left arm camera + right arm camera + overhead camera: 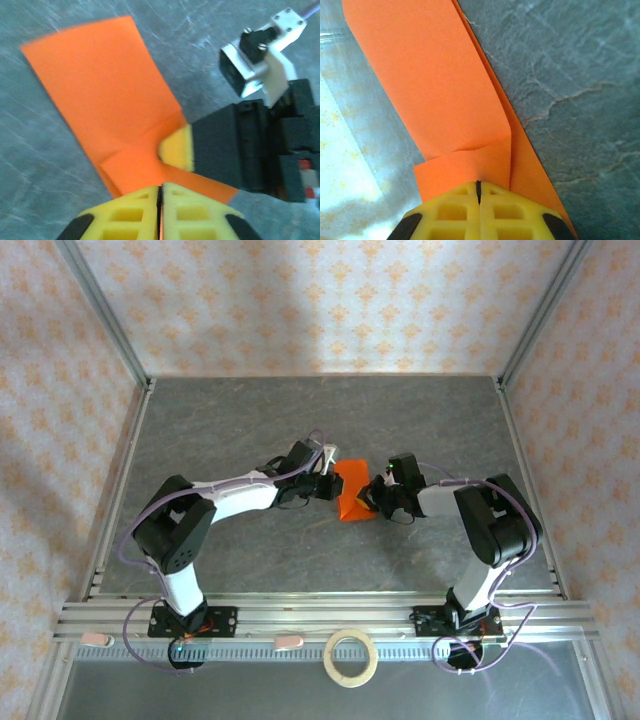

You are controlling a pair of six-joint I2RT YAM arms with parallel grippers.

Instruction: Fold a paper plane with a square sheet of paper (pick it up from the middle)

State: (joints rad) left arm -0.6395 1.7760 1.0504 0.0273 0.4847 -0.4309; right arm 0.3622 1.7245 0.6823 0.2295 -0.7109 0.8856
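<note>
The paper plane (pixel 352 492) lay at the middle of the table (pixel 250 420), a bright orange sheet only partly folded: a long flat panel with a small flap turned over at one end, not yet a narrow dart. It sat directly between the two arms, likely so that each could reach an opposite edge.

The left gripper (pixel 328 485) hovered above its left side. In the left wrist view its yellow fingers (pixel 140 210) were nearly together, still closing above the flat orange sheet, with nothing held between them. The right gripper (pixel 375 495) came in from the other side, its jaws together on the turned-over flap (pixel 470 167), seemingly pressing that crease. A pale tape ring (pixel 329 658) sat well apart, near the arm bases.
</note>
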